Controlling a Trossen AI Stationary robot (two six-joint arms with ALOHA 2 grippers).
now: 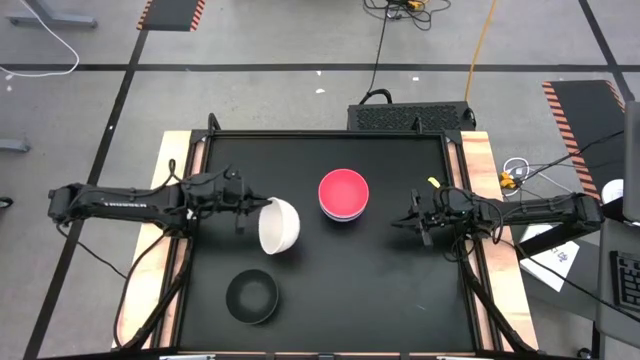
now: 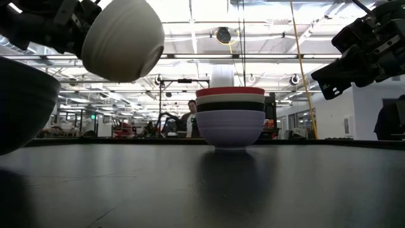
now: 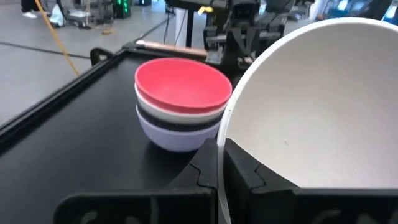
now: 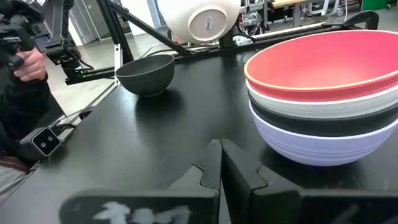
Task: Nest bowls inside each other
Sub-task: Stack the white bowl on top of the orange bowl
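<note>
A lone black bowl sits on the tabletop at its near edge. Above it, the left gripper jaws grasp a tilted white bowl by its rim, lifted clear. Farther on stands the stack, red on top. The right gripper hovers beside it, jaws clenched on nothing.

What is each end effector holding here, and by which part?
The left end effector holds a white bowl by its rim, lifted and tilted. The right end effector, shut, holds nothing.
</note>
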